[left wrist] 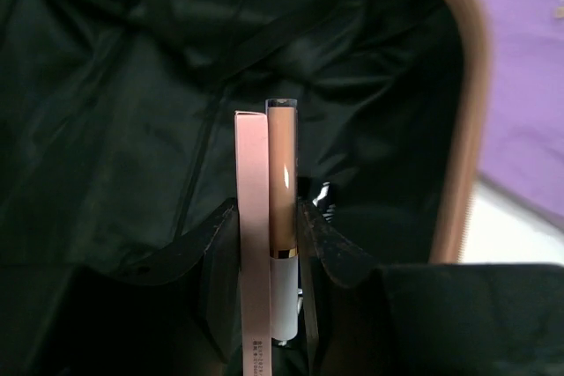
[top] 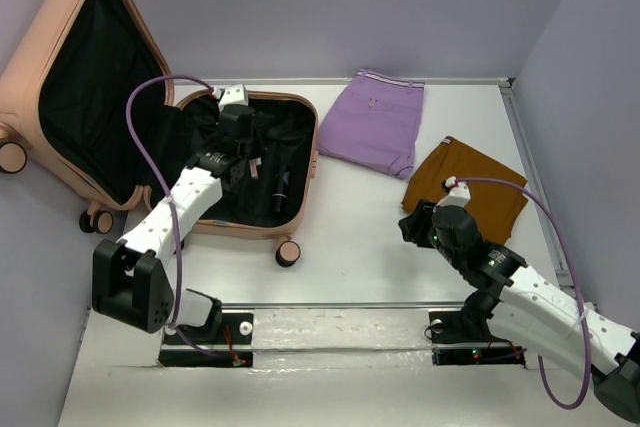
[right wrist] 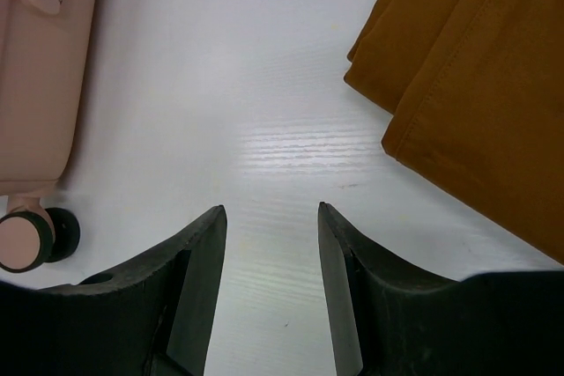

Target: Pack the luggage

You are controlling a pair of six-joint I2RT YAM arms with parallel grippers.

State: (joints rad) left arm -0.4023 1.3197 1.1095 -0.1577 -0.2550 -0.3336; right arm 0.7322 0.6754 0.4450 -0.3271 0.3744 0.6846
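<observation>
The luggage [top: 305,162], a peach-pink hard-shell suitcase, lies open at the left with its black-lined lid [top: 95,87] raised. My left gripper [top: 243,152] is over the open lower half, shut on a thin pink box [left wrist: 254,244] and a tan-and-white cosmetic tube [left wrist: 282,217] held side by side above the black lining [left wrist: 106,112]. A dark item [top: 281,187] lies in the case. My right gripper [right wrist: 271,213] is open and empty above bare white table, just left of folded orange-brown trousers [right wrist: 480,94], which also show in the top view [top: 470,182].
Folded purple shorts [top: 378,122] lie at the back middle, and a strip of them shows in the left wrist view [left wrist: 524,77]. A suitcase caster wheel [top: 288,253] sits near the case's front corner and shows in the right wrist view [right wrist: 31,239]. The table's raised edge [top: 530,157] runs along the right.
</observation>
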